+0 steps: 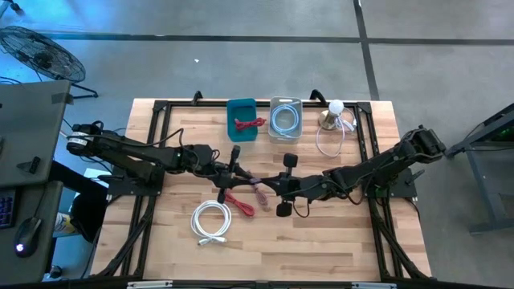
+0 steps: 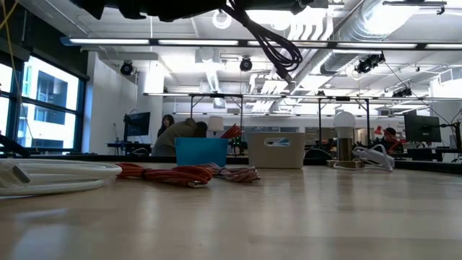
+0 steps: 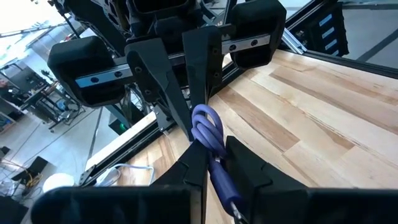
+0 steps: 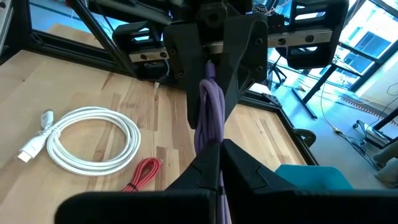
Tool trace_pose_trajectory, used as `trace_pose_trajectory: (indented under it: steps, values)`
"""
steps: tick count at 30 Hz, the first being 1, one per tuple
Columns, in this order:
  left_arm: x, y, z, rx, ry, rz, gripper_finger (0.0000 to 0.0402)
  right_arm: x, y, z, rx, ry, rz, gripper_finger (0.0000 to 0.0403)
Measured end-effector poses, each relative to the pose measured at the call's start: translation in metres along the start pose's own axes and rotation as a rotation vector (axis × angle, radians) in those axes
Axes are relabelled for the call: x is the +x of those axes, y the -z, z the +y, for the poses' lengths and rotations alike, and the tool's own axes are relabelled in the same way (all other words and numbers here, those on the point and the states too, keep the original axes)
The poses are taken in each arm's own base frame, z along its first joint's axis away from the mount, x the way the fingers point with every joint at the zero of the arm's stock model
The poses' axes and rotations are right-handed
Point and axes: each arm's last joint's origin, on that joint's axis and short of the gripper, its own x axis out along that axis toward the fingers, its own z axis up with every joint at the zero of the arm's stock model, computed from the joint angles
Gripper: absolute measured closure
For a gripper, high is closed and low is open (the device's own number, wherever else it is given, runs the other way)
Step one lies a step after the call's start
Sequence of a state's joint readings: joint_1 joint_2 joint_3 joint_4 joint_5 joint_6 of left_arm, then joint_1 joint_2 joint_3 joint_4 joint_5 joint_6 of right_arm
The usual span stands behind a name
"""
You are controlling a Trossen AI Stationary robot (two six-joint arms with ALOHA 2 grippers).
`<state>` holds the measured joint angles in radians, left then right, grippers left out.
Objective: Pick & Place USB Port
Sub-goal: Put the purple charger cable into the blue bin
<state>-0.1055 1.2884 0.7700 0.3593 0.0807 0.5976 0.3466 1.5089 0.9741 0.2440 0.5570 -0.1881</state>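
Observation:
A coiled purple cable (image 1: 259,187) hangs between my two grippers over the middle of the table. My left gripper (image 1: 238,170) comes from the table's left and is shut on one end of the bundle (image 3: 211,146). My right gripper (image 1: 277,186) comes from the right and is shut on the bundle partway along. A red cable (image 1: 238,201) and a white coiled cable (image 1: 210,221) lie on the table just nearer. A blue bin (image 1: 242,119) holding a red cable and a grey bin (image 1: 285,118) holding a pale blue cable stand at the far edge. My left gripper pinches the purple cable's bundled strands (image 3: 216,155) between its two fingers, coming level from the table's left, along the bundle. The bundle is off the wood there and runs straight to the other gripper. My right gripper pinches the bundle partway along (image 3: 204,119) between its two fingers (image 4: 239,163), coming level from the table's right. The strands (image 4: 210,124) run straight from it to the left gripper, above the table top.
A lamp with a white globe (image 1: 334,111) and a loose white cable (image 1: 331,138) sit at the far right. Black frame rails (image 1: 161,120) run along the table's sides. Bare wood (image 1: 321,241) lies toward the near edge. People (image 2: 180,133) sit in the room beyond.

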Motion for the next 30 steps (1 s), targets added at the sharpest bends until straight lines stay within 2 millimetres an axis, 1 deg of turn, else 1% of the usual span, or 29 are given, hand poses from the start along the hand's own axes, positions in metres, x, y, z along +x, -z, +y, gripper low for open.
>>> trace_pose_trajectory:
  steps: [4,7,10,17,22,26,30]
  values:
    - [0.0000,-0.0001,0.0000,0.001,-0.001,0.000,0.0372,0.0000,-0.0001,0.0000,0.001,-0.001,-0.001,0.0399]
    - [0.0000,-0.0003,0.0002,0.006,-0.003,-0.002,0.0372,0.0000,-0.0005,-0.0001,0.007,0.001,-0.005,0.0380]
    - [0.0000,-0.0002,0.0006,0.008,-0.010,0.001,0.0372,0.0000,-0.0007,-0.0005,0.009,0.018,-0.004,0.0348]
    - [0.0000,0.0008,0.0000,0.007,-0.005,0.012,0.0372,0.0000,-0.0017,-0.0014,0.011,0.043,-0.010,0.0256]
    - [0.0000,0.0020,-0.0003,0.021,-0.009,0.030,0.0372,-0.0012,-0.0022,-0.0034,-0.016,0.154,0.005,0.0206]
    - [-0.0004,0.0030,0.0006,0.036,-0.041,0.059,0.0372,-0.0041,-0.0041,-0.0022,-0.051,0.238,0.011,0.0188]
    - [-0.0040,0.0036,0.0027,0.076,-0.097,0.120,0.0372,-0.0055,-0.0044,-0.0009,-0.058,0.257,0.015,0.0186]
